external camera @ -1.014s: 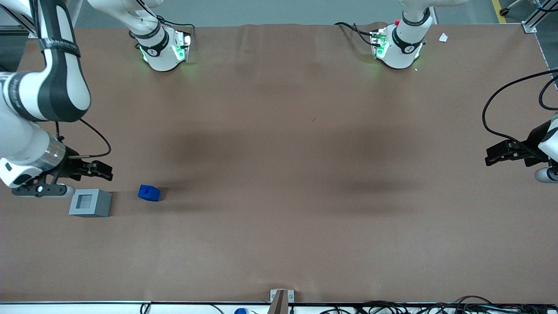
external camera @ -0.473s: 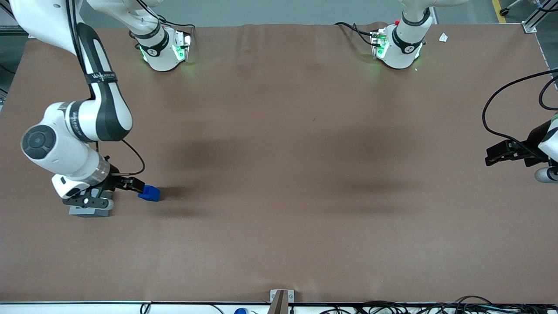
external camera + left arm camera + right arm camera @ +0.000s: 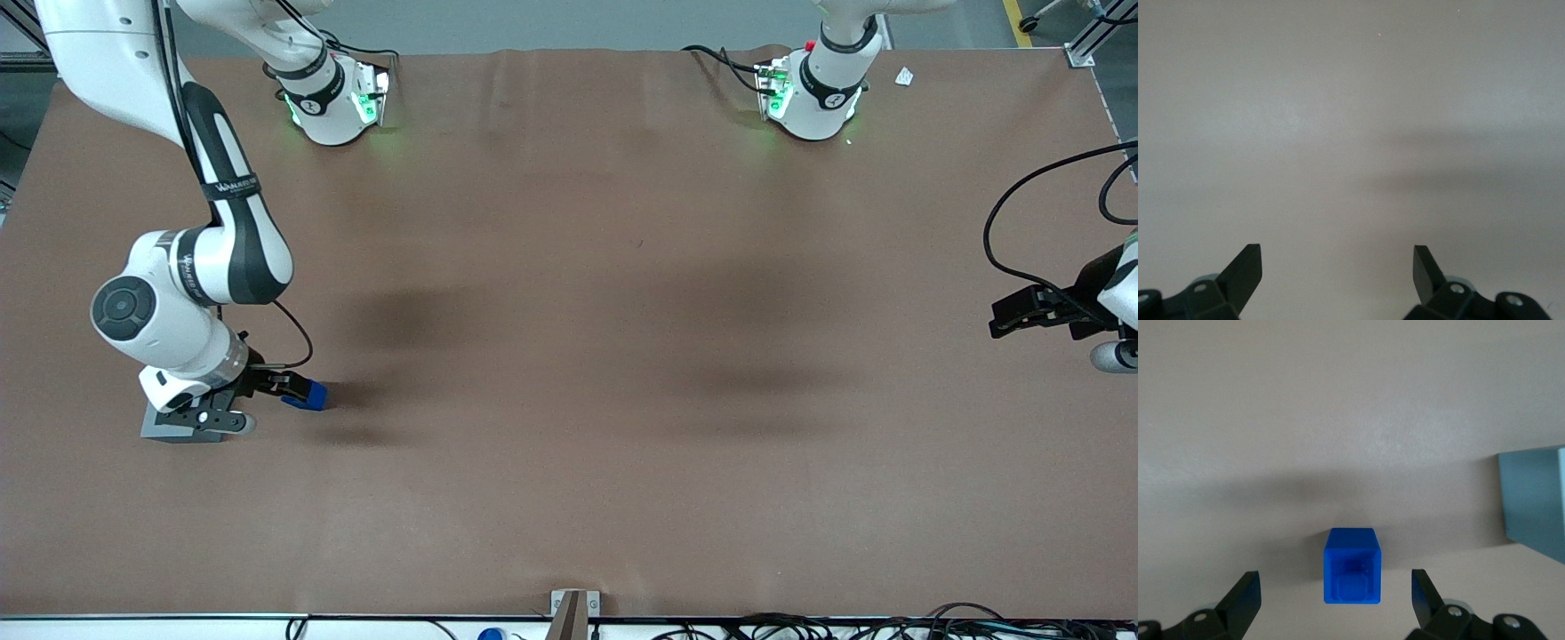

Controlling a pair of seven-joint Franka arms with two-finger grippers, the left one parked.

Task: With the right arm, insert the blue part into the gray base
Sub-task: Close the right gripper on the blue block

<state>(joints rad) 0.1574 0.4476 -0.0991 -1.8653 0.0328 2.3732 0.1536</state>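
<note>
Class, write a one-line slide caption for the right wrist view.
Open gripper of the right arm poised over the blue part on the table, gray base standing apart beside it.

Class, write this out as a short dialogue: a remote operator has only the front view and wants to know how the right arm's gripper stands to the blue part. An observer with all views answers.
Operator: From the front, the gripper overlaps the blue part. Is it open?
Observer: Yes. The right wrist view shows both fingers spread, with the part between them and a gap on each side.
Operator: Which face of the part points up?
Observer: The face with the smaller square step faces the wrist camera.
Operator: The arm hides most of the gray base. Does it touch the part?
Observer: No, bare table separates them.
</note>
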